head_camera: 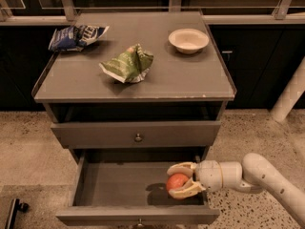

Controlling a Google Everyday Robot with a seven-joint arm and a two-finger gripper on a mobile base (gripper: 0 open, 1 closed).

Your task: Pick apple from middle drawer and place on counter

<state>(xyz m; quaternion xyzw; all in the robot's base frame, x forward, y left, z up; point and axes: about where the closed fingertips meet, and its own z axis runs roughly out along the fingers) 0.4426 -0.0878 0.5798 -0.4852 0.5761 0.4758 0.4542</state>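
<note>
The apple [175, 181], red with an orange blush, sits between the fingers of my gripper [179, 184] inside the open middle drawer [119, 187]. The gripper is shut on the apple and holds it at the drawer's right side, well above the floor, with a shadow under it. The arm [252, 173] reaches in from the lower right. The drawer is pulled out, its front knob [139, 221] at the bottom edge. The grey counter [95, 80] is above.
On the counter lie a crumpled green snack bag [128, 63], a blue chip bag [76, 36] at the back left and a white bowl [188, 39] at the back right. The drawer above [138, 136] is closed. A white post [290, 92] stands at the right.
</note>
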